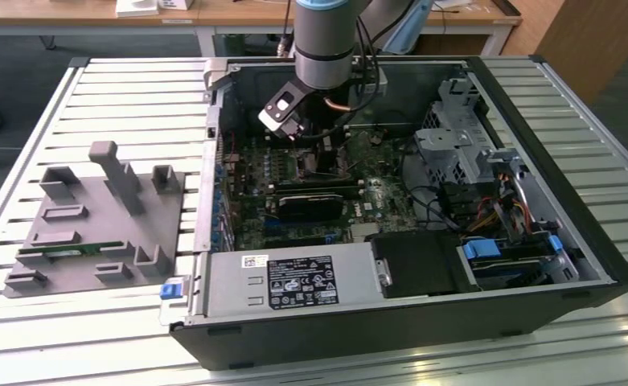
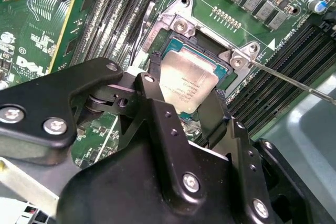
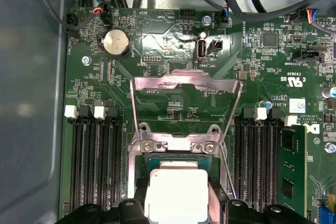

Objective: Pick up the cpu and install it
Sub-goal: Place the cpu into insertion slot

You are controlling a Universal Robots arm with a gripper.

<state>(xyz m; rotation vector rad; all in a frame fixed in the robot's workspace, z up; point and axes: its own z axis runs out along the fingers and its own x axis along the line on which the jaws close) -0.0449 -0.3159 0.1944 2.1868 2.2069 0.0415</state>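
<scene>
In the exterior view, upper middle of the frame, we see the arm reach into the open black computer case point(image 1: 400, 326) on the grey slatted surface point(image 1: 131, 88). In the second wrist view the claw point(image 2: 186, 95) grips the cpu point(image 2: 189, 85), a flat square silvery-grey metal-topped chip, by opposite edges to hold it level over the dark socket point(image 2: 210, 43); whether it is seated we cannot tell. In the first wrist view the hinged metal frame point(image 3: 184, 83) stands flipped back, clearing the way.

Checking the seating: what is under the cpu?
The cpu, held by the gripper, sits over the socket, whose dark edge and metal frame show around it. The contacts beneath are covered by the chip. Whether it rests there is unclear.
</scene>
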